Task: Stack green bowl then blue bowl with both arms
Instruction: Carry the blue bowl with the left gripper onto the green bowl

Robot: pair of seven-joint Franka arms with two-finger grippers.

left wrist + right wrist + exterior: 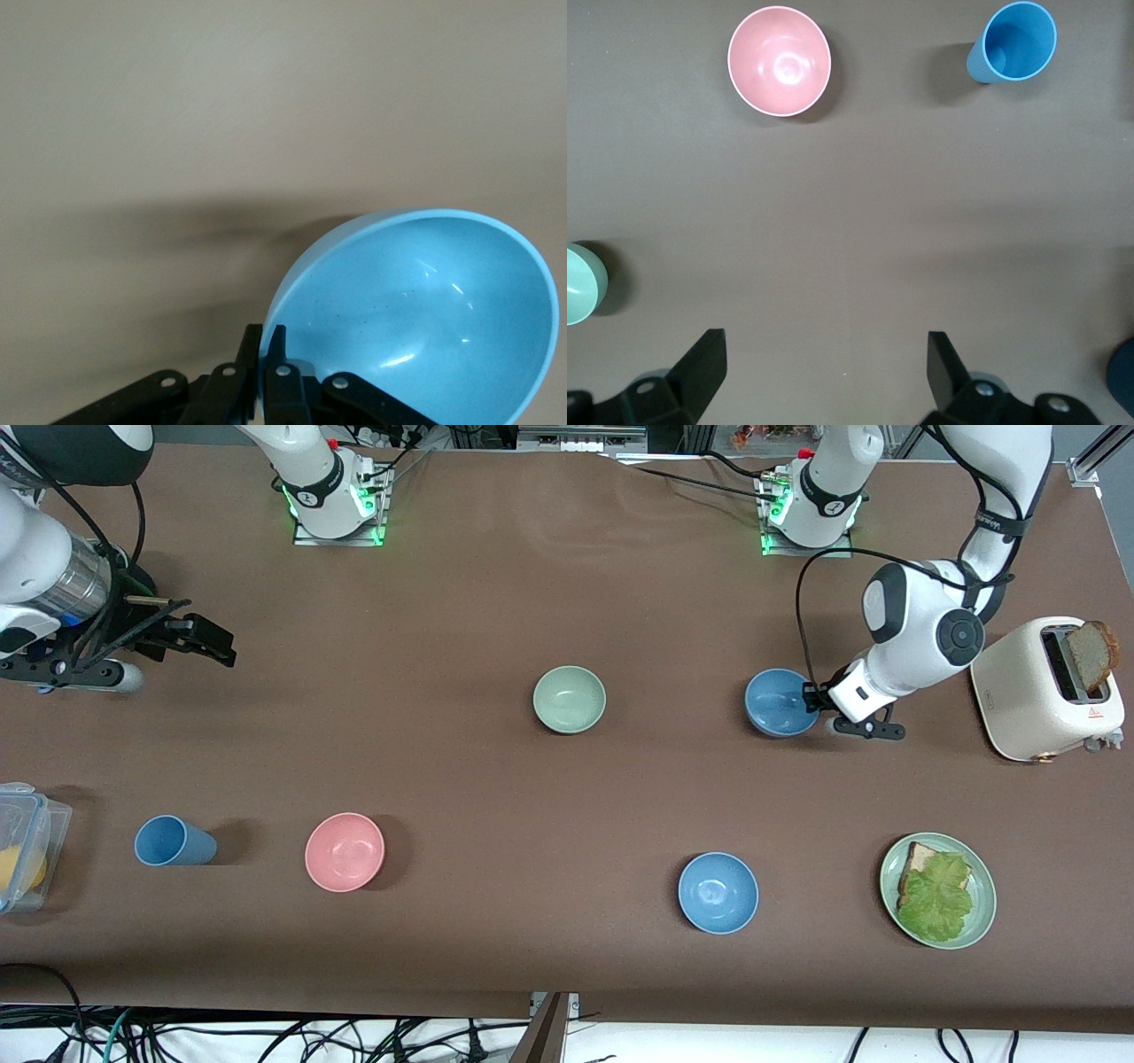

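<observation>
- The step in hand looks like the pickup of the blue bowl (pixel 780 701): the left gripper (pixel 819 707) pinches the rim at the bowl's three o'clock edge in the front view.
- In the left wrist view, the gripper's fingers (pixel 276 359) sit close together with the thin rim of the blue bowl (pixel 425 310) between them, one inside, one outside. The grip is clenched on the bowl.
- The green bowl (pixel 569 699) stands alone mid-table, at nine o'clock of the blue bowl and well apart from it.
- The next move probably calls for lifting the blue bowl and carrying it toward nine o'clock, until it hangs over the green bowl, then lowering it in.
- The right gripper (pixel 190 638) hovers over bare table at the right arm's end, fingers spread wide and holding nothing; that arm waits.
</observation>
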